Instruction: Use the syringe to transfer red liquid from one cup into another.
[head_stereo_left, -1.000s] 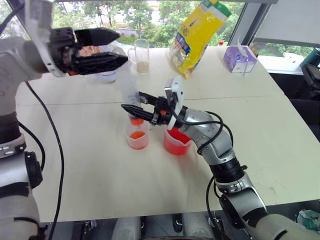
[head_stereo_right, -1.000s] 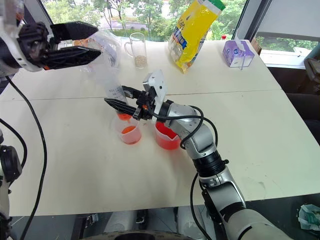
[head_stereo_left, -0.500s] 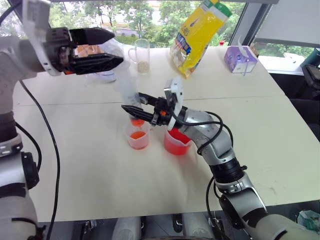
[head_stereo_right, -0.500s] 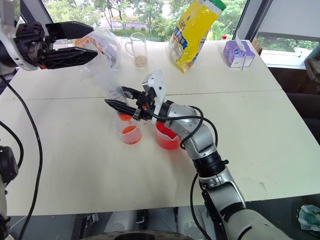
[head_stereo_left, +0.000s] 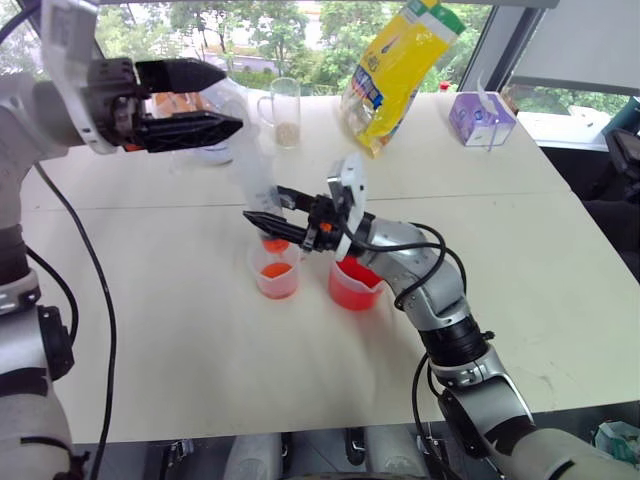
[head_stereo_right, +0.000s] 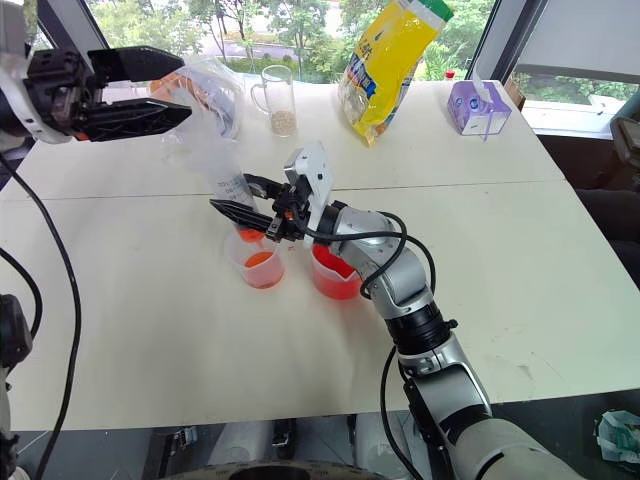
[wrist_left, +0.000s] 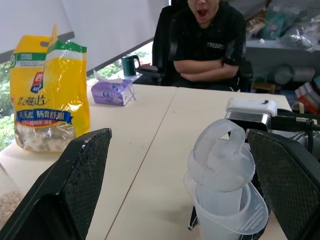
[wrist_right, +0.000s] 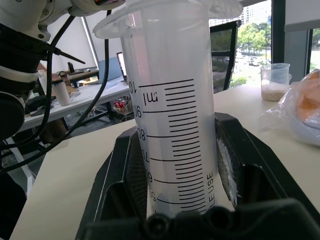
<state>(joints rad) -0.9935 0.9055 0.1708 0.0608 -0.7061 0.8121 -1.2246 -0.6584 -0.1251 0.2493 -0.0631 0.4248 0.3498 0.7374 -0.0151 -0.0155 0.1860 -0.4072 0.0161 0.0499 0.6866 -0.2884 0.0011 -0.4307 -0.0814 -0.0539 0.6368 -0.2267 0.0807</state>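
The clear syringe (head_stereo_left: 258, 185) stands tilted, its orange tip (head_stereo_left: 272, 243) down in the small clear cup (head_stereo_left: 276, 278), which holds a little orange liquid. My right gripper (head_stereo_left: 268, 203) is shut on the syringe's marked barrel (wrist_right: 172, 125). Just right of the small cup stands the wide spouted beaker (head_stereo_left: 353, 285), full of red liquid. My left gripper (head_stereo_left: 232, 97) is raised at the left, pointing right and open. The syringe's plunger head (wrist_left: 220, 155) sits between its two fingers, not touching either.
At the back of the table stand a glass mug (head_stereo_left: 283, 110) with grains, a yellow snack bag (head_stereo_left: 400, 65), a purple tissue pack (head_stereo_left: 478, 118) and a clear bag (head_stereo_right: 205, 95) with orange contents. A person (wrist_left: 210, 40) sits beyond the table's far end.
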